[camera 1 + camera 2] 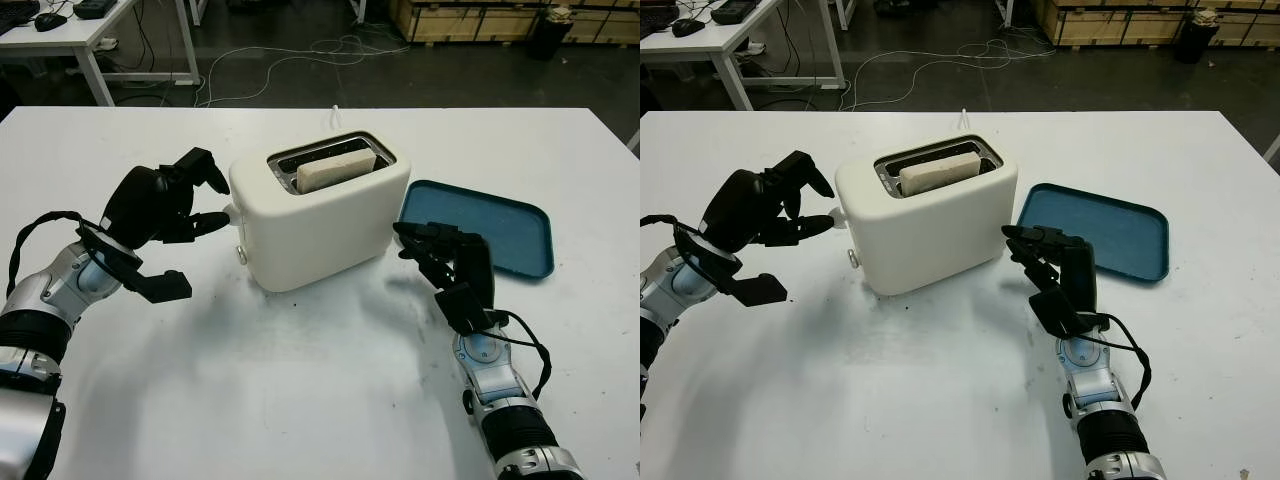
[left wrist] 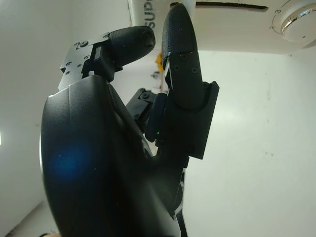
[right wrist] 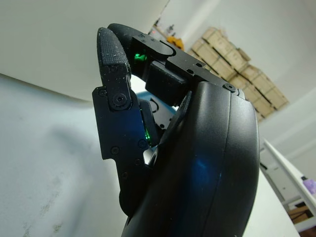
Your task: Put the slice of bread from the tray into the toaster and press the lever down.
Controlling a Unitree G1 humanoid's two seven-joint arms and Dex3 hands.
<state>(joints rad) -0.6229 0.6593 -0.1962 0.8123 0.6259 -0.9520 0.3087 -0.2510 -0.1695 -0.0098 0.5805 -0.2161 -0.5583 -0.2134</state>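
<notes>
A cream toaster (image 1: 320, 225) stands in the middle of the white table, and a slice of bread (image 1: 335, 168) sits upright in its slot, its top edge showing above the rim. My left hand (image 1: 210, 200) is at the toaster's left end, nearly closed, with one fingertip (image 1: 220, 218) against the small white lever (image 1: 233, 212). In the left wrist view the fingers (image 2: 178, 44) reach toward the toaster's end wall, next to its round knob (image 2: 296, 19). My right hand (image 1: 415, 245) is partly closed just right of the toaster, beside the blue tray (image 1: 480, 225), which holds nothing.
The table's far edge (image 1: 300, 107) runs behind the toaster. Beyond it are a floor with loose cables (image 1: 300, 55), a white desk (image 1: 90, 40) at the back left and wooden crates (image 1: 480, 20) at the back right. Bare tabletop (image 1: 300, 380) lies in front of the toaster.
</notes>
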